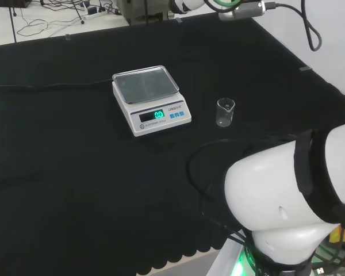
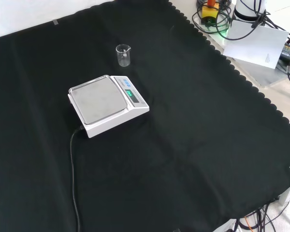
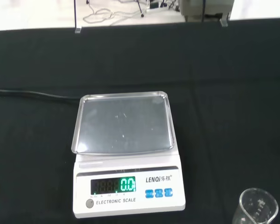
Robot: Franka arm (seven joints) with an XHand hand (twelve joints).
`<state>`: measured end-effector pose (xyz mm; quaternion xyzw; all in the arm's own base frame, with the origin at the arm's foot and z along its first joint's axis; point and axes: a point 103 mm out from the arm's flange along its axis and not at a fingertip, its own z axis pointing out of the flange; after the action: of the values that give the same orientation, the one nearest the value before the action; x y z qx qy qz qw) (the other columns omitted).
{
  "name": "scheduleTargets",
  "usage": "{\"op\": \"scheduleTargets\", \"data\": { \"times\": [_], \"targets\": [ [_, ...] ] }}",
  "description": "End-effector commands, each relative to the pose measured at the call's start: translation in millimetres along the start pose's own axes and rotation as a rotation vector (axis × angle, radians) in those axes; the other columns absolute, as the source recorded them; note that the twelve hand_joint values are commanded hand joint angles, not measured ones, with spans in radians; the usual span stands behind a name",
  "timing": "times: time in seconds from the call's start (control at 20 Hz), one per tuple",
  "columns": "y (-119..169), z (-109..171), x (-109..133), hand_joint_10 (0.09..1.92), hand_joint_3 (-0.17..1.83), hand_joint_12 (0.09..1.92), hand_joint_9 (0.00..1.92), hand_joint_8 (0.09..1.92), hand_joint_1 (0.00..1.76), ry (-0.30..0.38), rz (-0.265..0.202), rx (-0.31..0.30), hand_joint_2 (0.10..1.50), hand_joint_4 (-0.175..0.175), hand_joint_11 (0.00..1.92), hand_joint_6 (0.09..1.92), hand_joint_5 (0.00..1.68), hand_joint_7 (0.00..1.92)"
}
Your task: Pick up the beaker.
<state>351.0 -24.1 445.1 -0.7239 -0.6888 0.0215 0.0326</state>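
In the head view, going from left to right, the black-draped table [image 1: 57, 190] carries first a white electronic scale [image 1: 151, 101] with a bare metal weighing pan and a lit green display, its black power cord [image 1: 46, 85] trailing off toward the left edge. Just beside the scale, to its right and apart from it, stands the beaker [image 1: 225, 112], a small clear vessel, upright on the cloth with its mouth up and apparently nothing in it. Farther right again rise the arm's own white links [image 1: 287, 195]. In the front view the same pair sit one behind the other: the scale [image 2: 106, 104] nearer, the beaker [image 2: 123, 55] beyond it and slightly to the right, toward the arm's base. The wrist view looks down on the scale [image 3: 126, 156] square-on, with the beaker [image 3: 257, 207] at the corner of the picture, so I judge the wrist is aimed at the scale and the hand must shift sideways toward the beaker before it can descend. The beaker's long axis is vertical, which suits a grasp round its wall from the side. Whether the hand is released, clenched or grasping anything I cannot tell. As for writing, the scale's front panel carries printed lettering, blue buttons and a numeric readout; the beaker shows faint graduation marks too small to make out.
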Motion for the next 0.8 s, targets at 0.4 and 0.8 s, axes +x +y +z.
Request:
{"op": "scheduleTargets", "data": {
  "times": [0.4, 0.8],
  "targets": [
    [58.1, 55.4, -15.1, 0.82, 0.39, 1.39, 0.37, 0.66, 0.59, -0.013, -0.012, 0.031, 0.8, 0.012, 0.0, 0.25, 0.44, 0.31],
    [73.6, 91.7, -39.1, 0.82, 0.39, 1.39, 0.38, 0.66, 0.59, 0.044, 0.021, 0.087, 0.8, 0.009, 0.0, 0.25, 0.46, 0.33]
  ]
}}
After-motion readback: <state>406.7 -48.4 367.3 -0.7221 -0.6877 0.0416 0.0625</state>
